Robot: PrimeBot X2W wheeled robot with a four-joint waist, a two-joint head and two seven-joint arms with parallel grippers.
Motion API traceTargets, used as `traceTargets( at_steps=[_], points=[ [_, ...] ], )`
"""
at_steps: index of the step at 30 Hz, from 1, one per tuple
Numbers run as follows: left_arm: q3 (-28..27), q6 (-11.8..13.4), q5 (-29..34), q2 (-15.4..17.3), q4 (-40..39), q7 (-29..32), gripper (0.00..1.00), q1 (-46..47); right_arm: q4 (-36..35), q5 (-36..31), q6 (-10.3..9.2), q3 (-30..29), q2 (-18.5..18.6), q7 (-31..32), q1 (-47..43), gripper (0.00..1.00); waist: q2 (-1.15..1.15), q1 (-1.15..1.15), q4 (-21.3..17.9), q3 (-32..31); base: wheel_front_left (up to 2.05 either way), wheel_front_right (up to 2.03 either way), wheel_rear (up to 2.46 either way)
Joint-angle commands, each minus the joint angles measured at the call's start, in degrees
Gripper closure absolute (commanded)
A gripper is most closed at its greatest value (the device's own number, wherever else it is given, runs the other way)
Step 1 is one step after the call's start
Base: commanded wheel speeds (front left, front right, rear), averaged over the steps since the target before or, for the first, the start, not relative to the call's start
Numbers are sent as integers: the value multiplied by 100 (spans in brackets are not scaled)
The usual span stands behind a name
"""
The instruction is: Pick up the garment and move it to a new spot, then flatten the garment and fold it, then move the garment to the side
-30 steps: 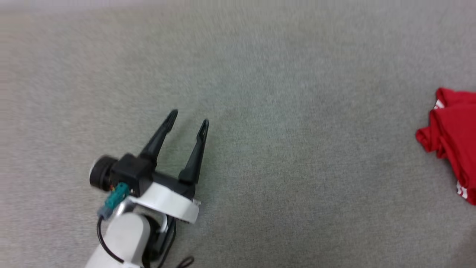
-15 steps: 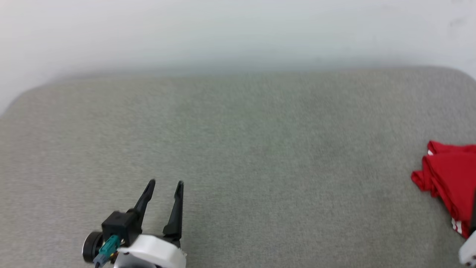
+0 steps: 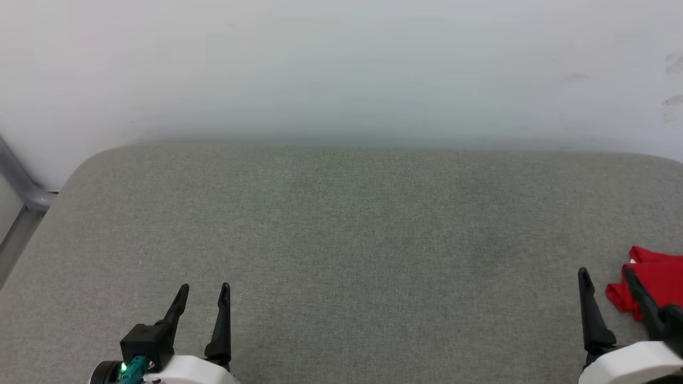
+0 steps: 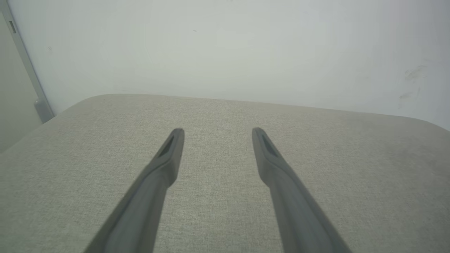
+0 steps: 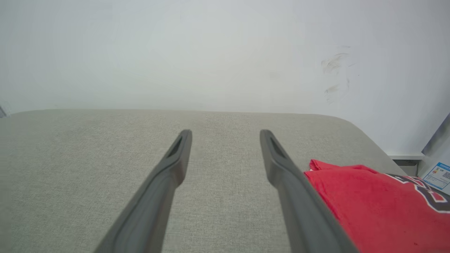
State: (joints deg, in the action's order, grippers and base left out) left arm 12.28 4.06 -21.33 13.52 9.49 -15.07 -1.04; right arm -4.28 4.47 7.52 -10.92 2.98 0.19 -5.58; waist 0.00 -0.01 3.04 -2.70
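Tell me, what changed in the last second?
Mostly the camera tilted up: the wall now shows. The left pincer pulled back toward the robot and straightened; the right pincer came into view beside the shirt. Nothing was grabbed or released. Both pincers stayed open and empty; the shirt stayed on the grey pad.

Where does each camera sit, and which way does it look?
Head view: on the robot's head, looking forward and down at the grey cushion and wall; left pincer lower left, right pincer lower right, both open.
Left wrist view: on the left wrist, looking along the left pincer over the cushion to the wall.
Right wrist view: on the right wrist, looking along the right pincer; the red garment lies beside it.
Shared: the head and right wrist views both show the garment.
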Motion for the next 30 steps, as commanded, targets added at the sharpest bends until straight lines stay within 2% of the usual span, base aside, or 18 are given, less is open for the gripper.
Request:
traceTargets(
  at_steps=[1,14,30],
  points=[
    [-32,24,34,18,27,-12,0,-94,-104,129,-7,53,-10,-9,-138,0,0,1,-32,-48,0,0,0],
    [-53,-14,25,45,218,-12,0,-182,-783,512,-6,253,-13,257,-801,0,0,1,-248,-170,0,0,0],
    [-29,-109,69,3,359,-12,0,32,-563,434,-6,295,-14,264,-541,0,0,1,-178,-130,0,0,0]
  ],
)
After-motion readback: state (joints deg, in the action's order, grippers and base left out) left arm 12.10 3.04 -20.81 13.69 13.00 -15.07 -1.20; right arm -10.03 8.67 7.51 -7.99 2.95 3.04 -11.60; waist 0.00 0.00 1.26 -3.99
